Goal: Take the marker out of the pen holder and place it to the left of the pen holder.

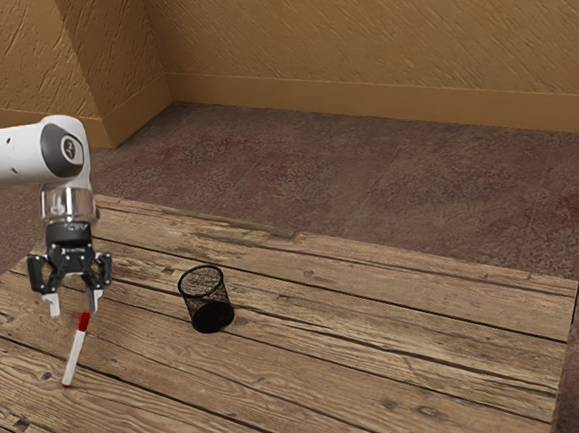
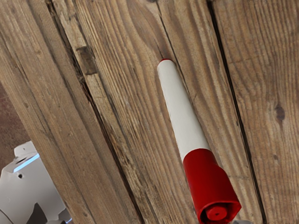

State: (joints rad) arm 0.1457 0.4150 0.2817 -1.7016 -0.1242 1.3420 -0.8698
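Note:
My gripper (image 1: 76, 305) is open in the exterior view, its two fingertips apart just above the red cap of the marker (image 1: 74, 352). The marker is outside the pen holder, tilted, with its cap up toward the hand and its white end lower. Whether that lower end touches the table cannot be told. In the wrist view the marker (image 2: 184, 109) has its red cap nearest the camera and its white body running away toward the wood. The black mesh pen holder (image 1: 207, 301) stands upright on the table, toward the exterior view's right from the gripper and marker.
The plank table (image 1: 399, 328) reaches toward the exterior view's right, past the pen holder. Its far edge borders the carpeted floor (image 1: 367, 185). A white part of the robot (image 2: 30, 186) shows beyond the table's edge in the wrist view.

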